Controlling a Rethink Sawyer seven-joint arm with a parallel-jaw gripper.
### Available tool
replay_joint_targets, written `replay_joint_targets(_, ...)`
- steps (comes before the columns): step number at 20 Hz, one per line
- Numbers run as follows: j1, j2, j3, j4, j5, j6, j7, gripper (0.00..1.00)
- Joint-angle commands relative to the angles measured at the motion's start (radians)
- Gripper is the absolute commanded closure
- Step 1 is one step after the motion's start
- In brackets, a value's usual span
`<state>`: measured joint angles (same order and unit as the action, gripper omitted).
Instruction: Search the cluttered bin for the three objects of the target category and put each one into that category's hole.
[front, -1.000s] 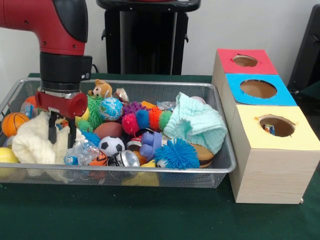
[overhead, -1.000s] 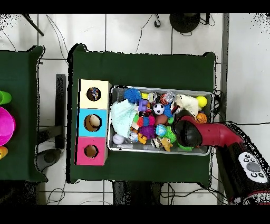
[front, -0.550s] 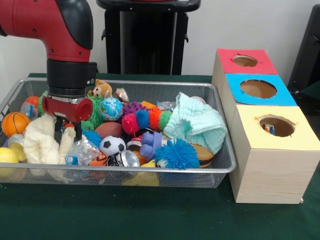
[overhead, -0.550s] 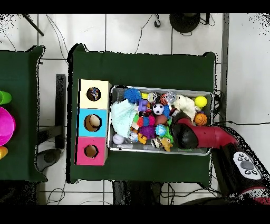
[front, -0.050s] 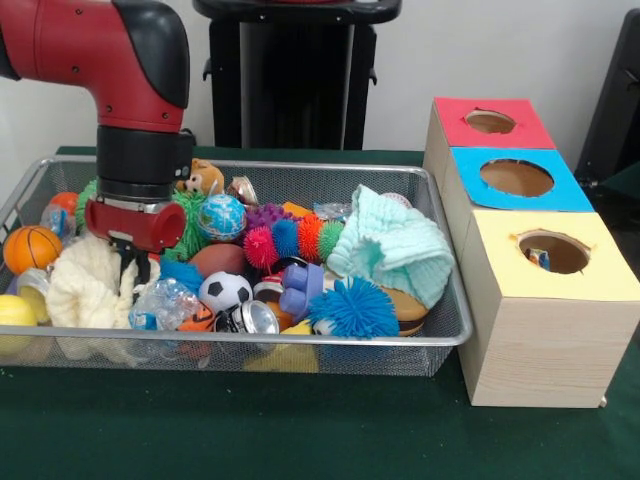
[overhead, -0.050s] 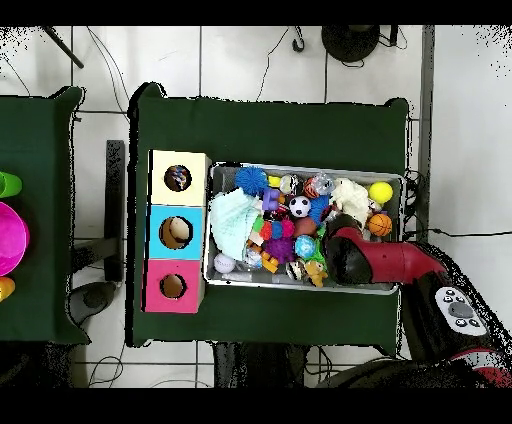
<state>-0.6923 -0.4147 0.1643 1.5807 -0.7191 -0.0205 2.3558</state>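
The gripper (front, -0.050s: 131, 268) is down at about nine o'clock in the bin (front, -0.050s: 440, 335), pinched on the cream cloth (front, -0.050s: 85, 290), which bunches up around its fingers beside the crinkled plastic (front, -0.050s: 165, 300) and the basketball (front, -0.050s: 28, 247). If that cloth goes up it could well drag the loose plastic or a ball (front, -0.050s: 224, 291) over the rim onto the desk (front, -0.050s: 300, 430), since everything is piled against it. The boxes (front, -0.050s: 545, 290) sit well off at three o'clock, so a limp cloth may slip on the way or snag at a hole (front, -0.050s: 553, 251).
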Motion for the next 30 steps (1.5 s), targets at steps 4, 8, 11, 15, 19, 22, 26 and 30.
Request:
replay_joint_targets(4, 0.015, -0.03, 0.025, 0.114, -0.004, 0.114, -0.01, 1.0)
replay_joint_targets(8, 0.034, -0.101, 0.051, 0.185, 0.037, 0.152, 0.007, 1.0)
replay_joint_targets(11, 0.034, -0.135, 0.082, 0.218, 0.072, 0.192, 0.001, 1.0)
replay_joint_targets(15, 0.018, -0.151, 0.132, 0.256, 0.121, 0.249, -0.014, 1.0)
replay_joint_targets(19, 0.027, -0.162, 0.144, 0.273, 0.152, 0.264, -0.01, 1.0)
replay_joint_targets(22, 0.042, -0.17, 0.139, 0.279, 0.171, 0.265, 0.0, 1.0)
replay_joint_targets(26, 0.05, -0.169, 0.144, 0.283, 0.188, 0.266, -0.001, 1.0)
replay_joint_targets(30, 0.062, -0.172, 0.143, 0.297, 0.209, 0.266, 0.006, 1.0)
